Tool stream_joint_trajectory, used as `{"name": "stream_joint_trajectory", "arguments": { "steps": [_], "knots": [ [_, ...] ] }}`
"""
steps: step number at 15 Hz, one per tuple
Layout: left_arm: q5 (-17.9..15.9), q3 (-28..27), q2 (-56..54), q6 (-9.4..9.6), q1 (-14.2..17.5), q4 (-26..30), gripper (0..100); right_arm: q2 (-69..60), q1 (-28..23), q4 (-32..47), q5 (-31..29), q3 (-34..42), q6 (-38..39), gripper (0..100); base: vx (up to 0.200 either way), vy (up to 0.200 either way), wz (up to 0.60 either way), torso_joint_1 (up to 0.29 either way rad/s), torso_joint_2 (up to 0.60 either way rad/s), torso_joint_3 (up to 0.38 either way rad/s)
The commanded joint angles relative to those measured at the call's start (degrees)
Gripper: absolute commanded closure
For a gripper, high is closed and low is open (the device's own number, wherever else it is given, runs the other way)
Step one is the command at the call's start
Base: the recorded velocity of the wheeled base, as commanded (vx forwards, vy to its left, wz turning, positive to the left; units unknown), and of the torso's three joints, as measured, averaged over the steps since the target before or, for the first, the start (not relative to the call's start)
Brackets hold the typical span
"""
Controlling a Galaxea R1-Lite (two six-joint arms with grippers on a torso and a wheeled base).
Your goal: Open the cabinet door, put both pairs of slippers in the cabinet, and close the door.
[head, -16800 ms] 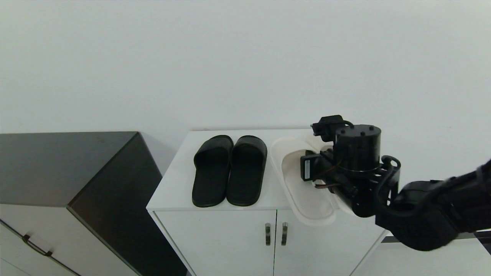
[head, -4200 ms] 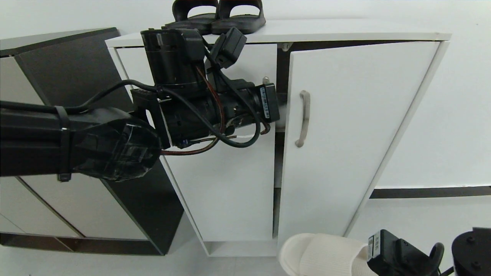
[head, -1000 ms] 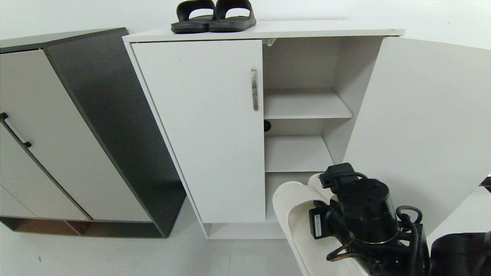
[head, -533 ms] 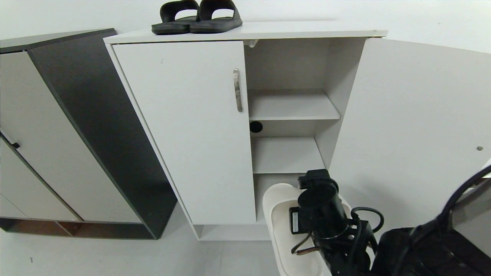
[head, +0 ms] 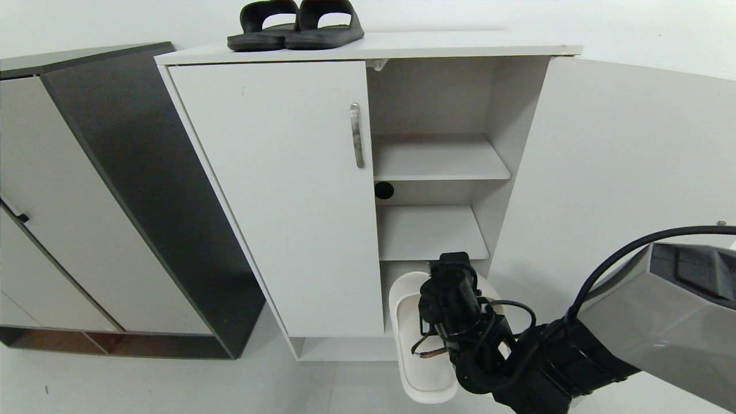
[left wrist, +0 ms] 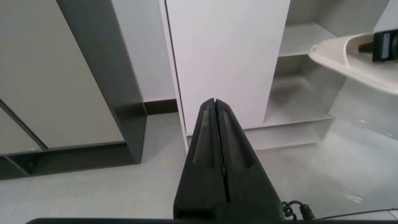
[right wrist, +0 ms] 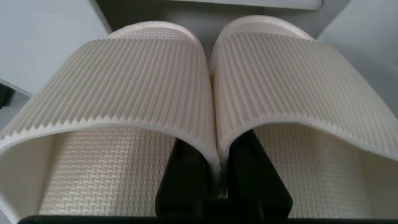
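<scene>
Pairs x2: white slippers clamped in R tool, prob. at bottom shelf; black slippers atop cabinet; L tool closed.

Load: cream ribbed rubber slippers, side by side, touching.
Grip: right gripper pinches their adjoining inner walls.

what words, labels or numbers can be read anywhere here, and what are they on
No text can be read in any view.
white cabinet: plain door and shelves, no print.
black slippers: no mark visible.
white slippers: ribbed straps and a patterned footbed, no letters.
dark cabinet: plain panels, no label.
</scene>
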Motion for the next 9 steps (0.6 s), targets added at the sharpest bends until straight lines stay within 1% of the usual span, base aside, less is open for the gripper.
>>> {"name": "stream_joint_trajectory", "arguments": {
  "steps": [1, 4, 6, 7, 9],
  "knots": [
    [0.07, 0.01, 0.14, -0.1, 0.02, 0.05, 100, 1.58, -0.19, -0.16, -0.05, -0.25, 0.08, 100, 0.0, 0.0, 0.0, 0.0, 0.0, 0.0],
    [0.07, 0.01, 0.14, -0.19, 0.02, 0.05, 100, 2.98, -0.45, -0.6, -0.22, -0.34, 0.34, 100, 0.0, 0.0, 0.0, 0.0, 0.0, 0.0],
    [0.15, 0.01, 0.14, -0.19, 0.02, 0.05, 100, 4.48, -0.72, -3.76, -0.84, -0.61, 0.17, 100, 0.0, 0.0, 0.0, 0.0, 0.0, 0.0],
    [0.15, 0.01, 0.14, -0.19, 0.02, 0.05, 100, 5.0, -0.81, -4.82, -1.8, -0.78, -0.19, 100, 0.0, 0.0, 0.0, -0.002, 0.01, -0.11],
    [0.07, 0.01, 0.14, -0.19, 0.02, 0.05, 100, 5.09, -0.98, -6.14, -1.89, -0.87, -1.33, 100, 0.0, 0.0, 0.0, 0.005, 0.0, -0.178]
  ]
}}
